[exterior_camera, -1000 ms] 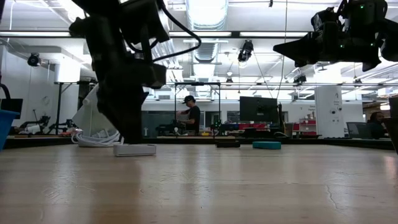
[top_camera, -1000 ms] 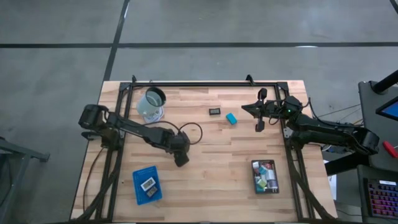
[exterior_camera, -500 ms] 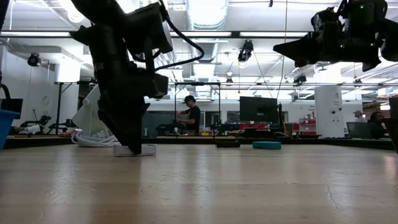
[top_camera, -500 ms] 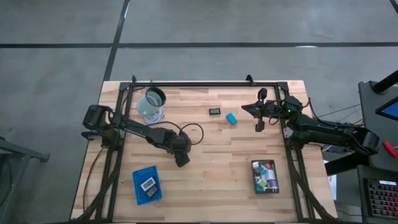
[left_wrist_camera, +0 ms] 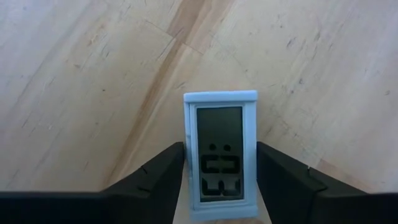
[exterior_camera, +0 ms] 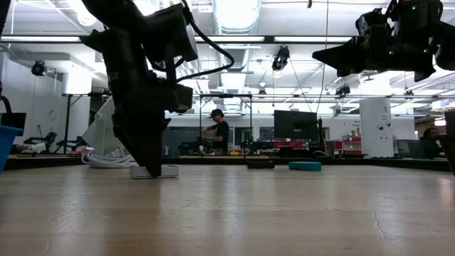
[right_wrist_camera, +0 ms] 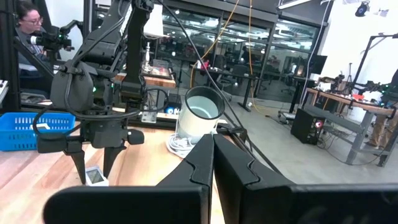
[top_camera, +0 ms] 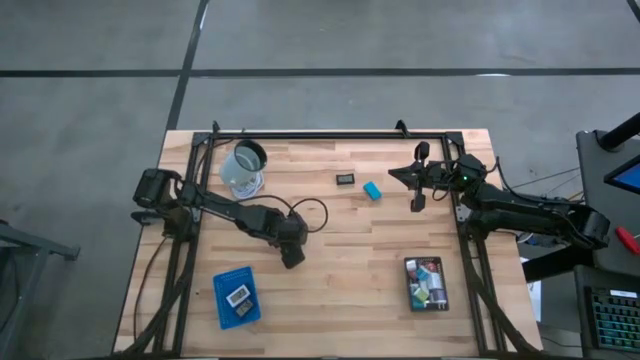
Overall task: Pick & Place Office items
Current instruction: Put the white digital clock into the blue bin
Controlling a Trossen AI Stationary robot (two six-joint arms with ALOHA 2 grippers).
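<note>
Filling most of the high view is the pale butcher-block wooden table (top_camera: 330,240), its planks running side to side, framed by a black metal rail. Two dark jointed arms lie across it. The left arm reaches from the left edge toward the centre, and the left gripper (top_camera: 291,257) points down at the wood just left of the middle of the frame; its two matte black fingers (left_wrist_camera: 155,180) stand apart on either side of a small white-framed flat rectangle with a grey display face (left_wrist_camera: 221,154), which lies flat on the wood between them. Whether the fingers touch its edges cannot be told. In the low view the same piece shows as a thin white slab (exterior_camera: 163,171) on the table under the gripper. The right arm waits at the right of the frame, raised, its right gripper (top_camera: 418,200) with the fingers pressed together, holding nothing.

An opaque whitish-grey round container (top_camera: 243,168) stands at the upper left of the table. A blue rectangular plastic tray (top_camera: 237,297) at the lower left holds two flat label-faced pieces; a black rectangular tray (top_camera: 427,283) at the lower right holds a jumble of small coloured blocks. Near the upper middle lie a flat dark rectangle (top_camera: 345,179) and, just beside it, a small teal block (top_camera: 372,190).
</note>
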